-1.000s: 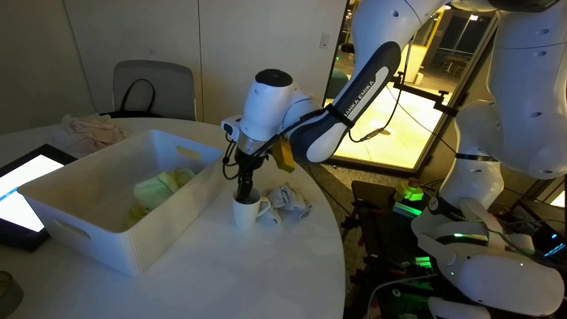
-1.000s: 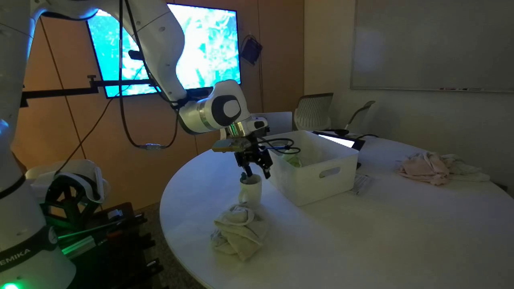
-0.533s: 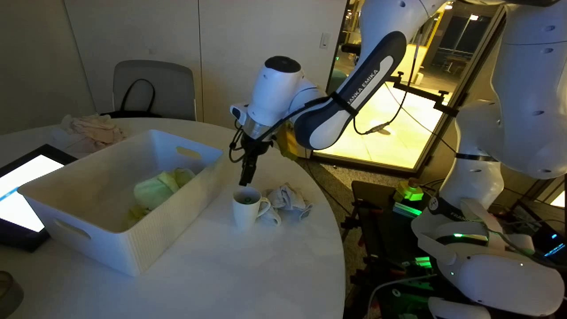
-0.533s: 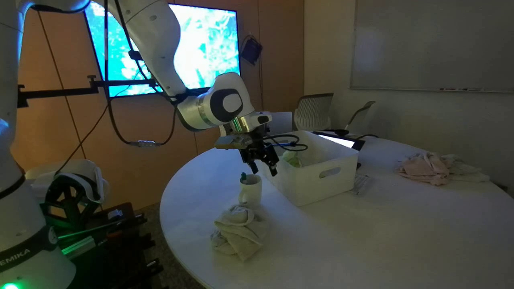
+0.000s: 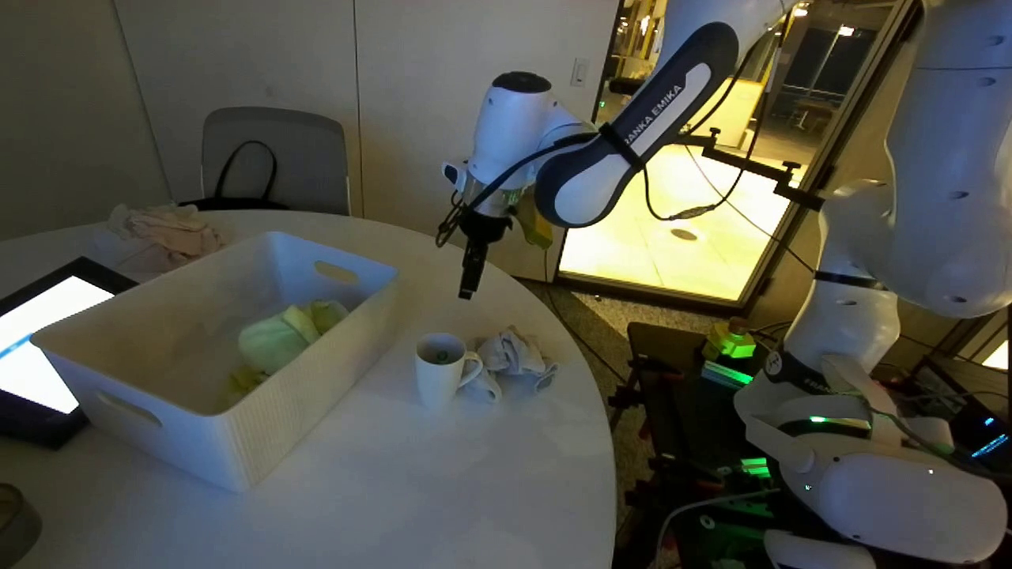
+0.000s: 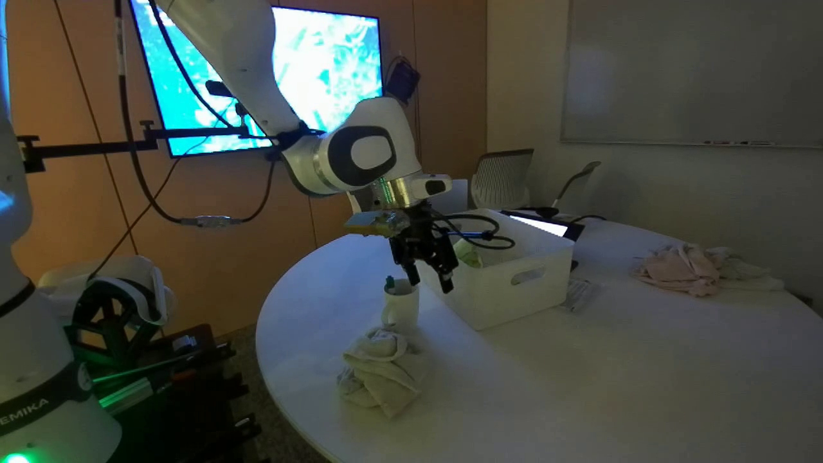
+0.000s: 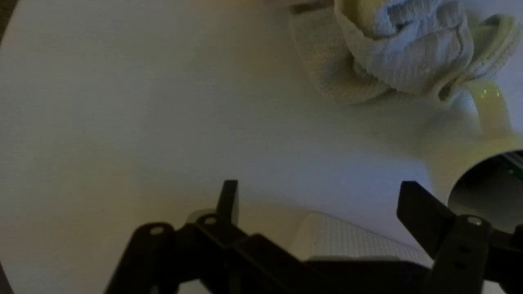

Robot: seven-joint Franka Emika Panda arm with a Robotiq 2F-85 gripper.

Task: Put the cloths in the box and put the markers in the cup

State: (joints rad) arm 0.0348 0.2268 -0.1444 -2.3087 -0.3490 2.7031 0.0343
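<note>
My gripper point(image 5: 466, 295) point(image 6: 430, 285) point(image 7: 320, 183) hangs open above the table, past the white cup point(image 5: 436, 387) point(image 6: 403, 312) point(image 7: 447, 157), with nothing between its fingers. A green-ended marker point(image 6: 389, 281) leans inside that upright cup, only its tip showing over the rim; no other marker can be made out. Beside the cup's handle lies a crumpled grey-white cloth point(image 5: 515, 353) point(image 6: 382, 373) point(image 7: 412, 61). Yellow-green cloths point(image 5: 277, 341) rest in the white box point(image 5: 237, 454) point(image 6: 501, 308) point(image 7: 355, 234), partly hidden by its wall in an exterior view.
A pinkish and pale fabric pile point(image 5: 174, 235) point(image 6: 681, 270) lies on the table beyond the box. A lit tablet point(image 5: 47, 348) point(image 6: 543, 224) lies beside the box. A dark round object point(image 5: 16, 521) sits near the table edge. A chair point(image 5: 277, 158) stands behind.
My gripper has risen out of the cup's mouth and moved off, up and away from it. The marker stays in the cup. Box and cloths have not moved.
</note>
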